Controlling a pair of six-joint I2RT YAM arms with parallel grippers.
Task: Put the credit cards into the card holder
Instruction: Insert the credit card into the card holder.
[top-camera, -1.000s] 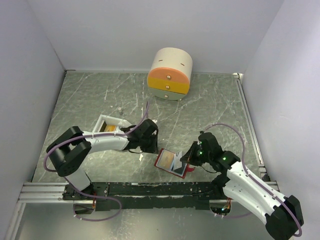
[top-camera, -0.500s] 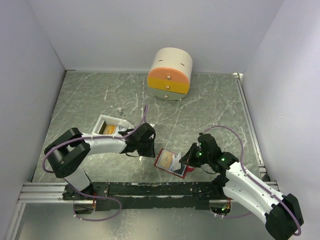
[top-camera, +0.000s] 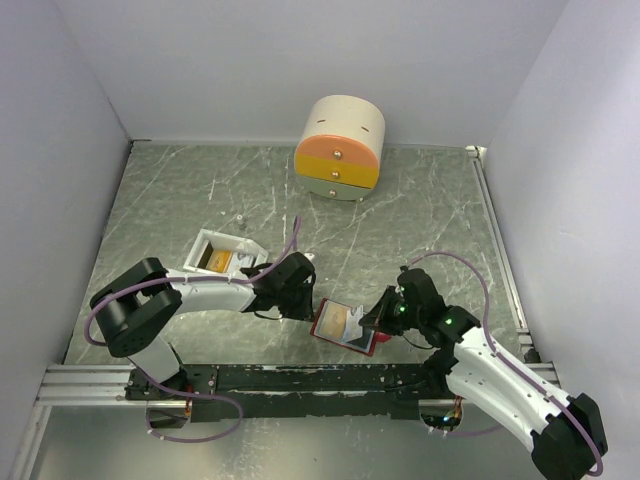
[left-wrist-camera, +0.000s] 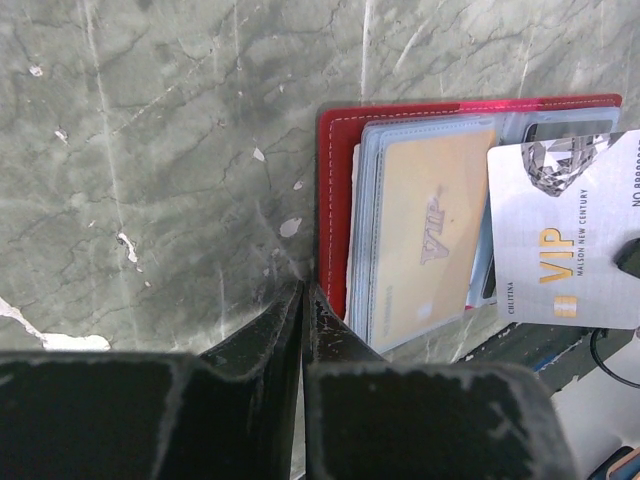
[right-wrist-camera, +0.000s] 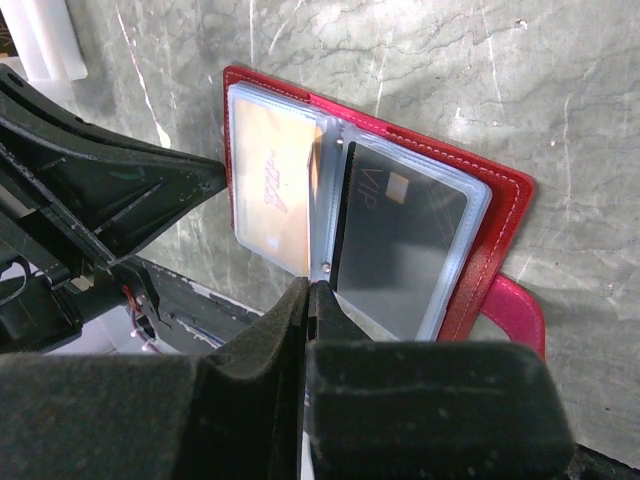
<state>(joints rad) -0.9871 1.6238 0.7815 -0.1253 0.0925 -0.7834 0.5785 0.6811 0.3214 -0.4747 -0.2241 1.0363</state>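
Observation:
The red card holder (top-camera: 344, 327) lies open on the table near the front edge. In the left wrist view (left-wrist-camera: 335, 200) its near sleeve holds a gold card (left-wrist-camera: 425, 235). In the right wrist view the holder (right-wrist-camera: 500, 230) shows that gold card (right-wrist-camera: 272, 185) and a dark card (right-wrist-camera: 405, 240) in its sleeves. My left gripper (top-camera: 303, 300) is shut and empty, its tips (left-wrist-camera: 303, 290) at the holder's left edge. My right gripper (top-camera: 378, 318) is shut (right-wrist-camera: 310, 288) at the spine on a silver-white card (left-wrist-camera: 565, 235), which it sees edge-on.
A white rectangular tray (top-camera: 207, 240) with orange-gold cards inside sits left of the holder, behind my left arm. A round cream-and-orange drawer box (top-camera: 340, 148) stands at the back. The black rail (top-camera: 300, 378) runs just in front of the holder.
My left gripper has moved forward and down to the holder's left edge. The pale card standing over the holder has hardly moved. The right gripper has barely moved.

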